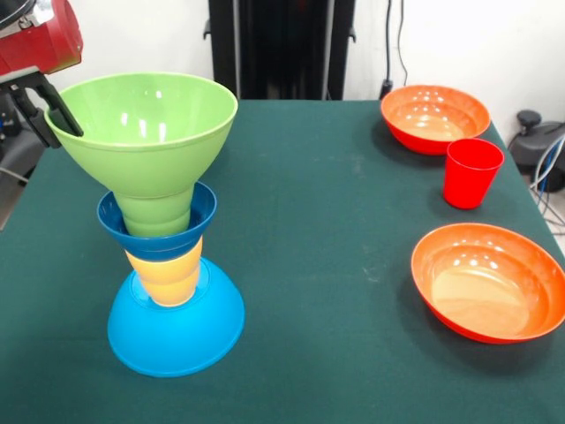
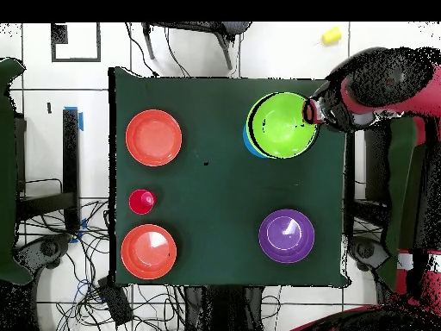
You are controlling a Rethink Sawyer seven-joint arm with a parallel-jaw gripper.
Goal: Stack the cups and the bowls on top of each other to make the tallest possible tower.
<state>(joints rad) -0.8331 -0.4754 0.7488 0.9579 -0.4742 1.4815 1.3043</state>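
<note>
The tower stands at the table's left in the front view: an upturned light-blue bowl (image 1: 177, 331), a yellow cup (image 1: 165, 276), the small dark-blue bowl (image 1: 155, 231), a green cup (image 1: 161, 210) and the green bowl (image 1: 146, 132) on top, upright and slightly tilted. My gripper (image 1: 53, 113) is at the green bowl's left rim, its black fingers (image 1: 64, 108) astride the rim and shut on it. In the overhead view the gripper (image 2: 314, 112) is at the green bowl's (image 2: 280, 127) right rim. The red cup (image 1: 470, 172) stands alone between two orange bowls (image 1: 435, 117) (image 1: 490, 281).
The purple bowl (image 2: 286, 235) sits upright on the table below the tower in the overhead view. The orange bowls (image 2: 153, 137) (image 2: 148, 251) and the red cup (image 2: 141, 202) line the opposite side. A small yellow thing (image 2: 332, 35) lies off the table.
</note>
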